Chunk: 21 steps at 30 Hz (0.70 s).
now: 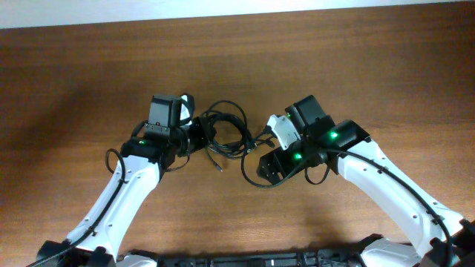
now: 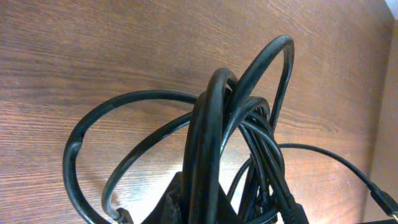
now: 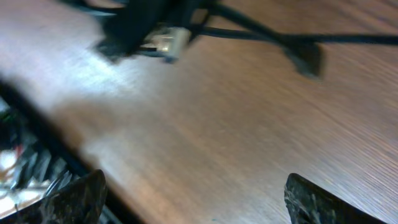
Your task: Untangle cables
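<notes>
The cables [image 1: 224,130] are thin black cords in a tangled bundle of loops at the table's middle. My left gripper [image 1: 194,135] is shut on the bundle's left side. In the left wrist view the loops [image 2: 214,124] rise straight out of the jaws [image 2: 205,208] and fan above the wood. My right gripper [image 1: 263,163] is open and empty, just right of the bundle. In the blurred right wrist view its fingertips [image 3: 196,202] frame bare wood. A pale-tipped plug [image 3: 166,41] and a dark plug [image 3: 306,56] lie ahead of them.
The table [image 1: 356,59] is brown wood. A loose cable end with a small plug [image 1: 217,167] trails toward the front of the bundle. A thin black loop [image 1: 249,176] lies beside the right gripper. The table's front edge shows at the right wrist view's lower left [image 3: 37,149].
</notes>
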Each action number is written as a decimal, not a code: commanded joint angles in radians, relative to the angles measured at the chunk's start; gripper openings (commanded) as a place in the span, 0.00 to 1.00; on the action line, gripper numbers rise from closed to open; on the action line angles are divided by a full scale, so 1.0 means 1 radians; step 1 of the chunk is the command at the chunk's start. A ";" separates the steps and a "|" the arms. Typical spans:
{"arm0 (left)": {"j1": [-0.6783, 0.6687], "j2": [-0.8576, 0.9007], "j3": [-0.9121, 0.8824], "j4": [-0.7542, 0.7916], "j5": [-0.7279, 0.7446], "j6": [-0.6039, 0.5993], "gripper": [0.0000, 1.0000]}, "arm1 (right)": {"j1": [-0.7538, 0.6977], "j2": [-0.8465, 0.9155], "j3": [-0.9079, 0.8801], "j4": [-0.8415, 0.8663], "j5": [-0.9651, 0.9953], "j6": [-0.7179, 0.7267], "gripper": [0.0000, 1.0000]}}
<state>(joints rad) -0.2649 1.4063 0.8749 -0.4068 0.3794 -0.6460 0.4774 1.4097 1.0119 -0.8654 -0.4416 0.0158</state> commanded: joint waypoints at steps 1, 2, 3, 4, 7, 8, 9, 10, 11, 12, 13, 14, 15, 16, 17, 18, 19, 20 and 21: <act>0.002 -0.023 -0.001 0.008 0.066 -0.013 0.00 | 0.000 -0.016 0.015 0.003 -0.074 -0.090 0.91; 0.002 -0.023 -0.001 0.008 0.093 -0.013 0.00 | 0.000 -0.016 0.015 0.023 -0.034 -0.090 0.91; 0.002 -0.023 -0.001 0.008 0.118 -0.013 0.00 | 0.000 -0.016 0.015 0.048 0.011 -0.090 0.91; 0.002 -0.023 -0.001 0.009 0.144 -0.013 0.00 | 0.000 -0.016 0.015 0.079 0.051 -0.090 0.91; 0.002 -0.023 -0.001 0.019 0.256 -0.012 0.00 | 0.000 -0.016 0.015 0.148 0.095 -0.124 0.90; 0.002 -0.023 -0.001 0.037 0.305 -0.013 0.00 | 0.000 -0.016 0.015 0.148 0.095 -0.143 0.90; 0.002 -0.023 -0.001 0.060 0.352 -0.013 0.00 | 0.000 -0.016 0.015 0.148 0.095 -0.143 0.90; 0.003 -0.023 -0.001 0.079 0.387 -0.013 0.00 | 0.000 -0.015 0.015 0.148 0.095 -0.143 0.90; 0.008 -0.023 -0.001 0.103 0.430 -0.013 0.00 | 0.000 -0.014 0.015 0.147 0.094 -0.143 0.87; 0.014 -0.023 -0.001 0.116 0.459 -0.013 0.00 | 0.000 -0.014 0.014 0.146 0.089 -0.143 0.80; 0.025 -0.023 -0.001 0.122 0.477 -0.013 0.00 | 0.000 -0.014 0.014 0.144 0.083 -0.143 0.67; 0.034 -0.023 -0.001 0.122 0.478 -0.013 0.00 | 0.000 -0.014 0.014 0.140 0.079 -0.143 0.53; 0.049 -0.023 -0.001 0.122 0.472 -0.012 0.00 | 0.000 -0.014 0.014 0.132 0.056 -0.142 0.43; 0.063 -0.023 -0.001 0.123 0.458 -0.012 0.00 | 0.000 -0.014 0.014 0.126 0.037 -0.143 0.42; 0.080 -0.023 -0.001 0.123 0.431 -0.012 0.00 | 0.000 -0.014 0.014 0.116 0.021 -0.142 0.39; 0.089 -0.023 -0.001 0.124 0.414 -0.012 0.00 | 0.000 -0.014 0.014 0.103 0.004 -0.142 0.33; 0.099 -0.023 -0.001 0.130 0.405 -0.012 0.00 | 0.000 -0.014 0.014 0.088 -0.008 -0.142 0.24; 0.106 -0.023 -0.001 0.135 0.381 -0.012 0.00 | 0.000 -0.014 0.014 0.066 -0.023 -0.142 0.19; 0.107 -0.023 -0.001 0.135 0.350 -0.012 0.00 | 0.000 -0.014 0.014 0.050 -0.023 -0.141 0.18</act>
<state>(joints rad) -0.1719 1.4063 0.8742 -0.2863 0.7696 -0.6525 0.4774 1.4090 1.0119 -0.7895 -0.4229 -0.1272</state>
